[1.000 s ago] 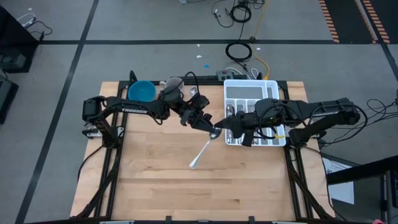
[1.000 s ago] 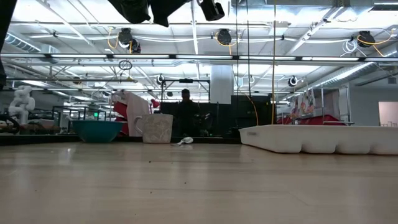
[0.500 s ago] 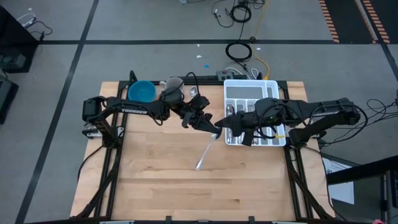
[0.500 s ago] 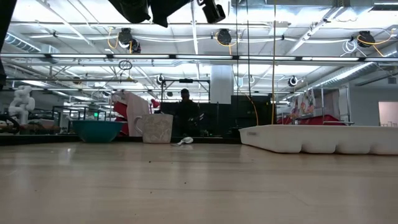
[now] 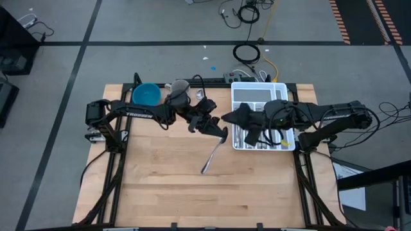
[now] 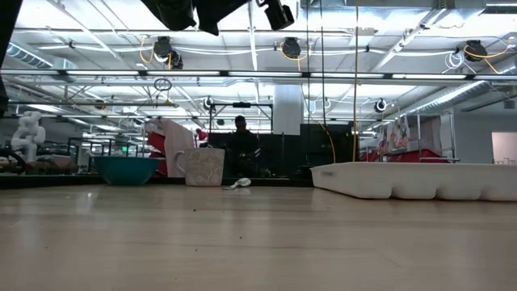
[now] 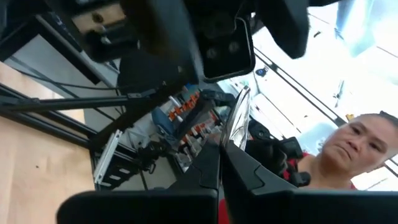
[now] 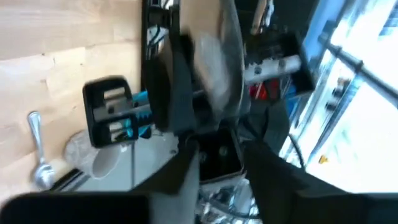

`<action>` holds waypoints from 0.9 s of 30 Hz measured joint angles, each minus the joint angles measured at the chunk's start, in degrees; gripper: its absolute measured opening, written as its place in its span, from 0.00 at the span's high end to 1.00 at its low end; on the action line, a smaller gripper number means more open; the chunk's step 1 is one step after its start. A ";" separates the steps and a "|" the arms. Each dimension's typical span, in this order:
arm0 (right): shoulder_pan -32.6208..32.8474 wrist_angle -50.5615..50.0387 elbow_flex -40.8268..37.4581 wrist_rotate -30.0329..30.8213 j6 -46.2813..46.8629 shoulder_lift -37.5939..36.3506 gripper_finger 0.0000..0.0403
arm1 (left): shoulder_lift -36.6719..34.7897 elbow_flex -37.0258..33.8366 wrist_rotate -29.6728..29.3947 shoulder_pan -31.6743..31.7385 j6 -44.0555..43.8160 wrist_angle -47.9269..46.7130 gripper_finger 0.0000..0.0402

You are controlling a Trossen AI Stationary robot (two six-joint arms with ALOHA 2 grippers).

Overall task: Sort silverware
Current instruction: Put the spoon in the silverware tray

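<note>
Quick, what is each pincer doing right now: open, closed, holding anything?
Left pincer: closed on a spoon, held above the table.
Right pincer: fingers apart, holding nothing, beside the white tray.

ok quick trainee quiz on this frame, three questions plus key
1. True or false: the left gripper is shut on a spoon that hangs out over the bare wood.
2. Where is the blue bowl?
A) on the left arm's side of the table
B) inside the white tray
C) under the right gripper
3. Which arm reaches across the white tray?

Key: 1 true; 2 A; 3 the right arm.
</note>
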 joint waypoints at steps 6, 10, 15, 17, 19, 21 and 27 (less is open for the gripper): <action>0.11 0.14 0.00 4.50 8.42 -0.10 0.47 | 0.00 0.00 -0.03 0.58 0.00 -0.02 0.99; -1.18 -4.74 0.00 23.27 17.40 -2.11 0.43 | 0.00 0.00 -4.36 2.37 3.47 -2.18 0.99; -1.84 -8.74 0.00 31.08 25.93 -8.66 0.45 | 0.00 0.00 -18.21 6.05 10.62 -15.54 0.99; -1.78 -8.65 0.00 31.12 28.74 -11.24 0.47 | 0.00 0.00 -25.44 7.19 12.76 -22.68 0.99; -1.46 -7.65 0.00 31.15 31.87 -13.35 0.47 | 0.76 0.00 -31.43 7.94 13.88 -26.47 0.99; -1.23 -6.91 0.00 31.39 34.94 -15.14 0.48 | 2.21 0.00 -34.99 8.33 12.99 -27.15 0.99; -1.18 -6.13 0.00 31.17 40.14 -17.21 0.48 | 10.79 1.07 -39.84 6.46 6.97 -19.22 0.99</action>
